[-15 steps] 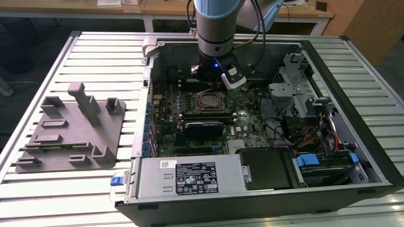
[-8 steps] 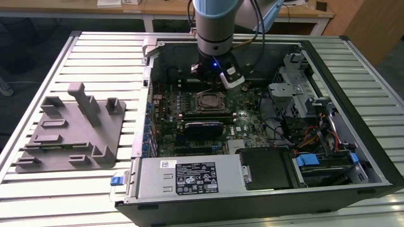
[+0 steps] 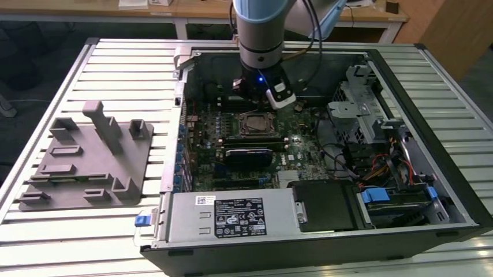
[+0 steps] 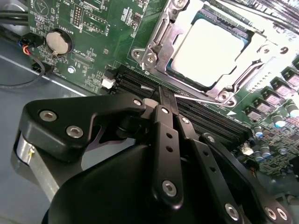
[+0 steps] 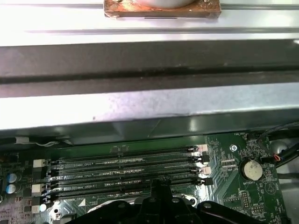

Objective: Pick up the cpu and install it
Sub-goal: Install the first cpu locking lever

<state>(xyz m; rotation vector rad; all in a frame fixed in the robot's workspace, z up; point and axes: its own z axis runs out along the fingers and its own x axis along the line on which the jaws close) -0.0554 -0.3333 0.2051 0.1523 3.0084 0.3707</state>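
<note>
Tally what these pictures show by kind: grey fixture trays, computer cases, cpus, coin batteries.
Grey fixture tray: 1
Computer case: 1
Cpu: 1
Coin battery: 1
Total: 4

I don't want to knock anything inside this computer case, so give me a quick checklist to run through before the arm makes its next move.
1. Cpu seated: ok. The cpu lies inside the socket frame on the motherboard.
2. Gripper off the cpu: ok. The gripper sits over the memory slots beside the socket, not touching the chip.
3. Socket frame latched down: cannot tell.
4. Cpu lying flat: cannot tell; its top is washed out by glare.
5. Grey fixture tray out of the way: ok. It stands outside the case, at the exterior view's left.
</note>
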